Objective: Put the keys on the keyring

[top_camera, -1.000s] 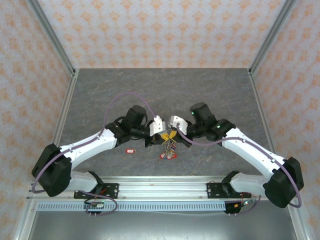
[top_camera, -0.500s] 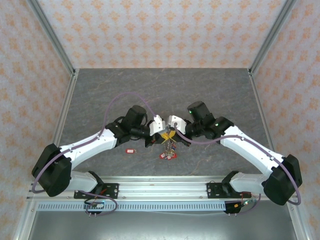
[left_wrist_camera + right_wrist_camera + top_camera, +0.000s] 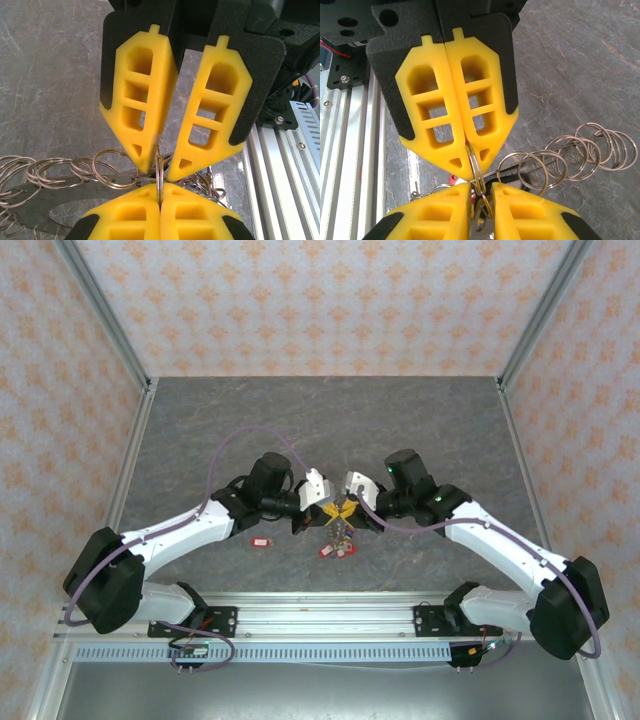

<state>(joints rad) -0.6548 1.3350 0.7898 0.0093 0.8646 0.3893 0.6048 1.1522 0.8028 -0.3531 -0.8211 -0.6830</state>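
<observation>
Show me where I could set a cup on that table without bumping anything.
Bare: the far half of the table, up to the back wall, and the patches outside the left arm and right arm. Crowded: mid-table, where the left hand and right hand meet at the keyring, with a red-tagged key beside the left arm.

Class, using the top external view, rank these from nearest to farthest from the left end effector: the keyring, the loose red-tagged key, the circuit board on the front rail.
1. keyring, gripped by the left end effector itself.
2. red-tagged key, on the table to its left.
3. circuit board, on the near rail, at the front left.
</observation>
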